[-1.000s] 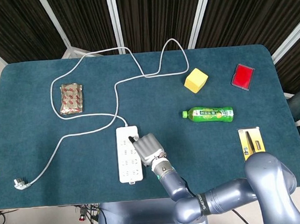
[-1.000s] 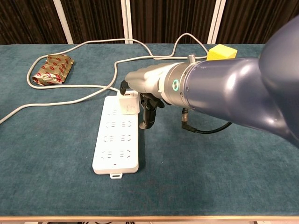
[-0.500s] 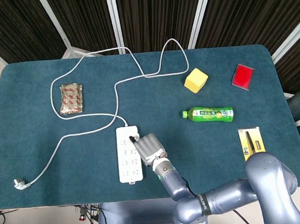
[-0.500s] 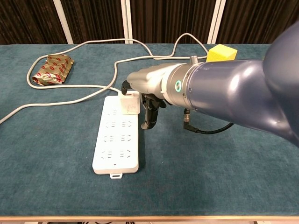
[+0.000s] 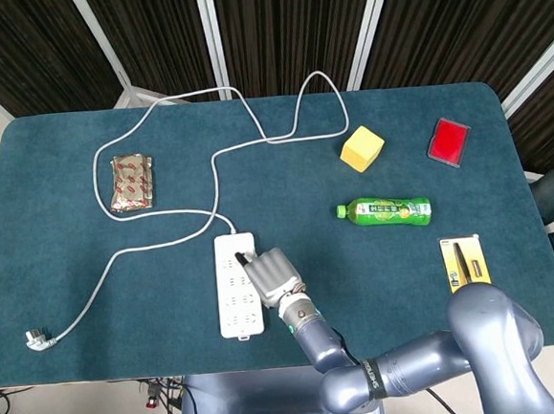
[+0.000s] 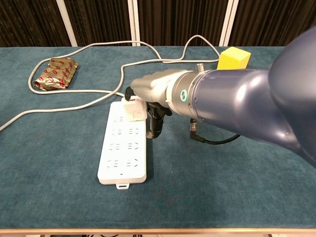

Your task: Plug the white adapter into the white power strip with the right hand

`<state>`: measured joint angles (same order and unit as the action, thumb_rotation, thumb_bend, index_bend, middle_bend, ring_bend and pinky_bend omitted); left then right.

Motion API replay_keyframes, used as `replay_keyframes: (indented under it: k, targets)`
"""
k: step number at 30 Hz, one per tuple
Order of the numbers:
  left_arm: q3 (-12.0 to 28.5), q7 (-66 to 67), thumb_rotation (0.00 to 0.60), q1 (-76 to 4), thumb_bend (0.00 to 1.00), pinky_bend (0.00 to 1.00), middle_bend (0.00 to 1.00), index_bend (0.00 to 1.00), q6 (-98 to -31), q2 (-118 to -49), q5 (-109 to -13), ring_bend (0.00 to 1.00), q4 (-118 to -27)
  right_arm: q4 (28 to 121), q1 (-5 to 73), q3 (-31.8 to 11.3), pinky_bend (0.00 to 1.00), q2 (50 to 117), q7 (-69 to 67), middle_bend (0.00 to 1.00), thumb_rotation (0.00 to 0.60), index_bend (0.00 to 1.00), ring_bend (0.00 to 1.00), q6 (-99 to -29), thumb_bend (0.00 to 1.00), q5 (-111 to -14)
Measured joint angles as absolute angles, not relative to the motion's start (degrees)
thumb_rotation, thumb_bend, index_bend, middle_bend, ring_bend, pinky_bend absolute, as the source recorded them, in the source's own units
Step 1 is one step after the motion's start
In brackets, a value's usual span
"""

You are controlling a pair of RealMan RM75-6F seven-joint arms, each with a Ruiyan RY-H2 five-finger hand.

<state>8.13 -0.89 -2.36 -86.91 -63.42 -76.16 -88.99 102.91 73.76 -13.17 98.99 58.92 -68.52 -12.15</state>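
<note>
The white power strip lies lengthwise near the table's front edge, its cable looping to the back. My right hand reaches in from the right and holds the small white adapter between thumb and fingers. The adapter sits tilted over the strip's far row of sockets, at its right side. Whether its pins are in a socket cannot be told. In the head view the hand hides most of the adapter. The left hand is in neither view.
A yellow block, a green bottle, a red pad and a yellow-black pack lie to the right. A foil snack packet is at the left; the cable's plug lies front left.
My right hand has shifted slightly left with the adapter, which now sits a little lower and closer over the strip's far sockets. The strip has not moved.
</note>
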Motion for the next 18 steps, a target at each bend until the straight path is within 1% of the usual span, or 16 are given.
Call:
replay_keyframes:
  k: [18]
  targets:
    - [8.1,-0.8,0.600,-2.3,0.07,0.00,0.00,0.10,-86.9,-63.3,-76.1,0.00,-89.1,102.4,73.0,-12.0,0.71,98.7,59.0,0.74,0.600,0.54,0.77,-67.7,0.37,-11.7]
